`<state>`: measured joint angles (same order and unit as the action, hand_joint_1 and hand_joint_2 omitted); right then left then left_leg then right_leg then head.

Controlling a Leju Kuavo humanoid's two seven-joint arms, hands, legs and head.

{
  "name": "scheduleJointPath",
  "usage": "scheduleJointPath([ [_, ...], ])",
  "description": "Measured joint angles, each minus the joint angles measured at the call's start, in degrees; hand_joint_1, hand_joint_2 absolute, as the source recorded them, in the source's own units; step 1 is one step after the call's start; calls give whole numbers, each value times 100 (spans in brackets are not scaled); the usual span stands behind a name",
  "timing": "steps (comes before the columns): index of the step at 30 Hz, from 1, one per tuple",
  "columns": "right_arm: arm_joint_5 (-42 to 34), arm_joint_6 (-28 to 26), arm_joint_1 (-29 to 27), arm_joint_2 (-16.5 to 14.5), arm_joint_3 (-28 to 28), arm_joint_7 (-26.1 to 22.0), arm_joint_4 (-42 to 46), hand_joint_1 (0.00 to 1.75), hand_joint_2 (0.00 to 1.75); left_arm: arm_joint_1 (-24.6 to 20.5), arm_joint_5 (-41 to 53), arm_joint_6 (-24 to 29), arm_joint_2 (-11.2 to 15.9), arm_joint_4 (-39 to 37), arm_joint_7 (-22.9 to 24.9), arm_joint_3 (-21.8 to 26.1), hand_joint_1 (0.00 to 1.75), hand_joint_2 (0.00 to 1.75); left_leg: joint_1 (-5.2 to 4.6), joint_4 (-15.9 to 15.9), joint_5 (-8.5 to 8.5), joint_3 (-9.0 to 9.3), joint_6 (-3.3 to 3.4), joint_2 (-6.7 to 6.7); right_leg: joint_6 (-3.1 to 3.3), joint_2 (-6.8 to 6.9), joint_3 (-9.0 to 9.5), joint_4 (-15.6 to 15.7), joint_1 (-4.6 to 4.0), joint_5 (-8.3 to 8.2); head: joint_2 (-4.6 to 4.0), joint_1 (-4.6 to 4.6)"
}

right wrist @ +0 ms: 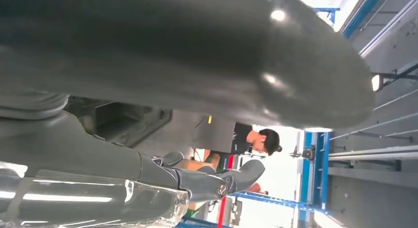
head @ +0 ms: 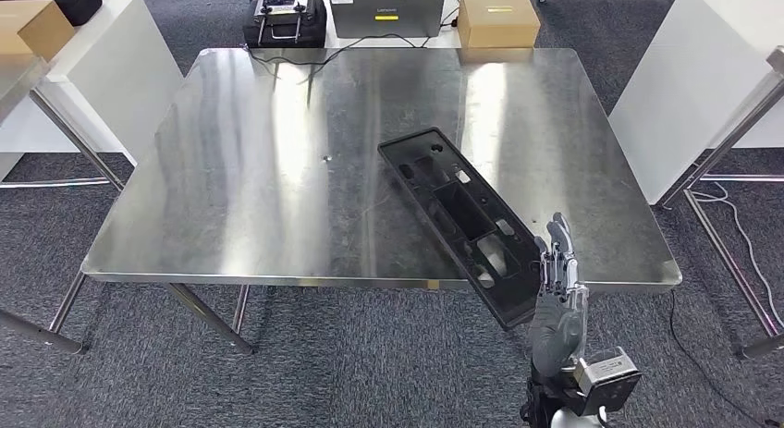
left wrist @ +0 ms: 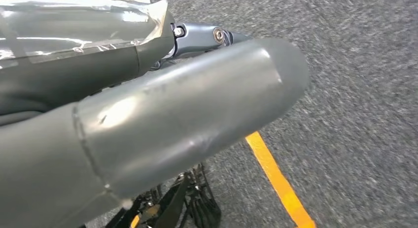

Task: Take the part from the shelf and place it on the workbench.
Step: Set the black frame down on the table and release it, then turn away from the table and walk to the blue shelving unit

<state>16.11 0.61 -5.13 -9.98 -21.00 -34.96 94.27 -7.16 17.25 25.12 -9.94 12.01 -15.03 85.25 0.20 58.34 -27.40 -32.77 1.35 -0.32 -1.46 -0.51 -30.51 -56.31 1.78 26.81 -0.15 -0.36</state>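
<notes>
The part [head: 458, 215] is a long black plastic panel with several recesses. It lies at a slant on the steel workbench [head: 277, 169], and its near end sticks out past the front edge. My right hand [head: 557, 280] is at that overhanging end, fingers stretched along the panel's right edge. In the right wrist view the part [right wrist: 123, 122] sits between the thick thumb [right wrist: 197, 55] and the fingers [right wrist: 197, 181], so the hand seems to hold it. My left hand [left wrist: 172, 119] hangs over the carpet, holding nothing, its fingers straight.
Behind the workbench stand a cardboard box [head: 497, 19], a black case [head: 285, 21] and a grey laptop [head: 388, 7]. White cabinets [head: 684, 86] and another steel table's legs [head: 730, 141] flank the right. A person [right wrist: 256, 139] stands beyond. A yellow line [left wrist: 278, 181] crosses the floor.
</notes>
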Motion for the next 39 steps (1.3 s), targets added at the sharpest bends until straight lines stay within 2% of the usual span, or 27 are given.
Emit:
scheduleJointPath([
  [3,49,-24,21,-18,8,9,-84,0,0,-1,-1,11,3,-1,-2,19,0,0,37,882,-680,-320,-84,9,123,34,-109,-2,-23,-97,0,-19],
  [4,80,-44,24,-18,14,16,-113,0,0,-1,-1,10,5,-1,-9,26,0,0,46,1177,-829,-401,-103,10,136,44,-154,-9,-35,-126,0,-16],
  [5,110,-71,25,-18,21,24,-140,0,0,-1,-2,8,5,-1,-19,33,0,0,55,1317,-861,-405,-114,10,133,50,-198,-20,-44,-154,0,-18],
  [6,132,-93,27,-18,29,31,-164,0,0,0,-2,2,4,-1,-30,37,0,0,66,1256,-786,-311,-118,11,123,53,-241,-33,-48,-180,0,-18],
  [9,161,-139,33,-20,50,36,-213,0,0,-12,-2,-56,9,-1,-59,38,0,0,89,206,-380,385,-112,2,49,53,-339,-83,-49,-253,0,-16],
  [10,165,-157,36,-21,57,37,-225,0,0,-16,-1,-86,10,-1,-64,38,0,0,78,-38,-313,530,-97,-10,11,53,-353,-93,-52,-278,0,-12],
  [11,169,-175,37,-25,65,39,-236,0,0,-20,2,-120,11,-1,-68,38,0,0,58,-130,-305,570,-76,-21,-30,52,-360,-96,-56,-306,0,-9],
  [14,172,-209,30,-33,101,40,-272,0,0,-23,15,-209,16,-1,-77,38,0,0,17,-136,-200,462,52,-16,-152,49,-404,-99,-63,-364,0,1],
  [15,172,-216,26,-32,118,40,-285,0,0,-24,19,-239,18,-1,-81,38,0,0,18,-149,-144,401,113,-2,-153,48,-465,-188,-65,-267,0,8],
  [16,167,-222,22,-29,134,40,-299,0,0,-24,28,-273,20,0,-86,38,0,0,20,-164,-81,329,170,12,-130,48,-557,-383,-68,-83,0,12],
  [18,119,-223,9,-22,172,45,-340,0,0,-23,54,-346,33,1,-94,35,0,0,7,-163,39,167,234,33,-66,49,-794,-1093,-63,444,0,29],
  [19,92,-216,1,-19,192,50,-366,0,0,-21,66,-375,41,1,-95,33,0,0,-7,-159,102,95,243,40,-70,48,-870,-1459,-64,625,0,32],
  [20,82,-208,-6,-14,211,56,-395,0,0,-19,74,-400,46,1,-94,32,0,0,-22,-154,165,21,247,47,-96,48,-879,-1708,-67,699,0,33],
  [21,100,-200,-11,-10,222,61,-425,0,0,-18,82,-415,51,1,-93,30,0,0,-38,-150,224,-48,248,51,-136,48,-790,-1762,-74,658,0,34],
  [22,139,-196,-12,-7,227,63,-456,0,0,-17,96,-426,54,1,-92,28,0,0,-55,-146,282,-110,245,52,-172,48,-590,-1594,-82,543,0,33],
  [23,185,-195,-9,-6,226,64,-487,0,0,-17,110,-440,57,1,-91,23,0,0,-69,-143,335,-168,240,51,-182,48,-299,-1236,-96,422,0,32],
  [25,247,-195,3,-10,213,69,-541,0,0,-17,136,-468,58,1,-90,-2,0,0,-99,-135,435,-249,207,48,-112,50,321,-325,-139,353,0,26],
  [27,268,-194,6,-16,190,76,-590,0,0,-17,157,-486,60,1,-90,-38,0,0,-105,-140,527,-282,149,50,-20,50,563,146,-182,401,0,24],
  [29,272,-183,9,-21,167,102,-648,0,0,-10,178,-495,67,1,-90,-75,0,0,-85,-135,574,-310,80,40,52,60,506,190,-161,334,-1,29],
  [30,273,-171,21,-24,152,128,-684,0,0,-4,186,-499,69,1,-90,-93,0,0,-70,-72,484,-346,47,30,103,69,470,196,-137,280,-1,28],
  [31,283,-158,35,-29,132,161,-732,0,0,1,190,-503,73,1,-90,-105,0,0,-54,78,282,-402,12,20,159,80,420,206,-108,213,-1,19],
  [33,324,-151,63,-35,85,219,-879,0,0,6,196,-509,85,1,-90,-117,0,0,-10,689,-322,-567,-62,13,214,90,294,200,-88,83,0,-2],
  [34,353,-163,70,-36,64,238,-965,0,0,6,196,-510,93,1,-90,-122,0,0,16,1063,-554,-642,-104,13,212,95,225,190,-87,20,0,-10],
  [35,386,-183,77,-36,45,267,-1053,0,0,7,198,-511,103,1,-90,-132,0,0,44,1357,-645,-676,-141,14,191,100,150,176,-83,-42,0,-10],
  [36,409,-205,96,-35,30,317,-1154,0,0,8,202,-512,111,1,-89,-146,0,0,77,1490,-596,-630,-175,16,166,104,69,155,-74,-99,0,-12],
  [37,403,-223,137,-34,20,391,-1291,0,0,10,212,-511,117,1,-85,-164,0,0,110,1414,-449,-488,-205,17,136,108,-17,126,-59,-147,0,-10],
  [39,265,-262,303,-34,25,492,-1773,0,0,5,234,-509,124,1,-68,-214,0,0,169,743,-205,38,-276,15,66,107,-180,28,-33,-213,0,-16],
])
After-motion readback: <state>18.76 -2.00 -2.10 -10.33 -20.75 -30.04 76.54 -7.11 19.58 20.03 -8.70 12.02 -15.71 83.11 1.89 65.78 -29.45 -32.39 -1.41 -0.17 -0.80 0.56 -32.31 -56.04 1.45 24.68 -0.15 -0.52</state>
